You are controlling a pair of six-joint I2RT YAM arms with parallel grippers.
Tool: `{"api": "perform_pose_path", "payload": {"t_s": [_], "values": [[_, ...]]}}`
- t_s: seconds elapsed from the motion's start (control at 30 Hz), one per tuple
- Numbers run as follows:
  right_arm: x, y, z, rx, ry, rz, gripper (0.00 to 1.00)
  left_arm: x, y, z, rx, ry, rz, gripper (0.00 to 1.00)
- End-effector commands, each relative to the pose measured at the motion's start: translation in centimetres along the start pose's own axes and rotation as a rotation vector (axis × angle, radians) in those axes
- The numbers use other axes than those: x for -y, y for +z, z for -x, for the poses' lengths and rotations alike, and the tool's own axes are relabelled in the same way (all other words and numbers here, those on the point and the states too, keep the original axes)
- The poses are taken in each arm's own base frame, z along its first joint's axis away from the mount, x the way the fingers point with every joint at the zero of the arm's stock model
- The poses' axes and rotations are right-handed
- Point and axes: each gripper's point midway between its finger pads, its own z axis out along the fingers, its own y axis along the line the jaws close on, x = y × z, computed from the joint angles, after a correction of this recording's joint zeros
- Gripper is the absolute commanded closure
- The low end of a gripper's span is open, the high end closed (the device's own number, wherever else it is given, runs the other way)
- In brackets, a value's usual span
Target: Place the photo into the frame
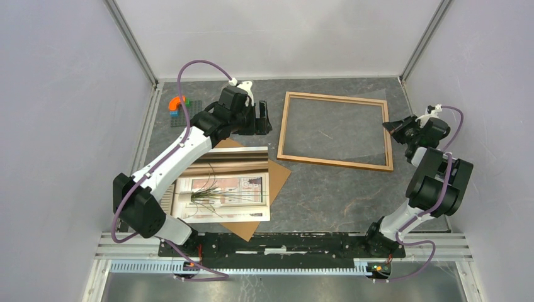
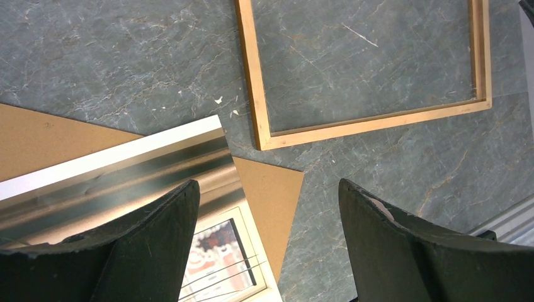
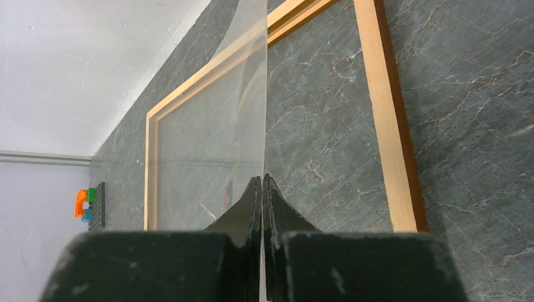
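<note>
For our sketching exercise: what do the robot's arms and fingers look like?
Left arm and right arm: white tubular links, bulky black joints, a looping purple cable along each. Fingers: matte black, tapered, slightly scuffed.

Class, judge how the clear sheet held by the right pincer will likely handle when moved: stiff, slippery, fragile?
Probably fairly stiff: the clear sheet stands straight-edged though the right pincer grips only one edge. Likely slippery, since its surface looks smooth and glossy. Being thin, it may flex or crack.
</note>
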Motion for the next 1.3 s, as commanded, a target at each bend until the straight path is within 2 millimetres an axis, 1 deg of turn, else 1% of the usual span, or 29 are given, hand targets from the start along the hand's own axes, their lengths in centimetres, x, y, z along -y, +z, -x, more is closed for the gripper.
{"api": "perform_pose_path", "payload": {"t_s": [0.0,0.37,0.53,0.83,1.27], "values": [[-0.5,-0.2,0.8,0.033,-0.054,0.028,1.00,0.5,0.0,0.7,0.027,0.044,-0.030,0.13],[-0.3,-0.2,0.1,0.019,-0.032,0.032,1.00,0.5,0.0,0.7,0.025,0.044,-0.034,0.13],[0.1,-0.3,-0.5,0.002,-0.008,0.019,1.00,0.6,0.0,0.7,0.025,0.043,-0.034,0.13],[0.3,-0.8,-1.4,-0.003,0.007,0.007,1.00,0.6,0.1,0.6,0.019,0.041,-0.039,0.13],[0.1,-0.8,-1.5,0.014,0.000,0.028,1.00,0.9,0.3,0.5,0.014,0.037,-0.053,0.13]]}}
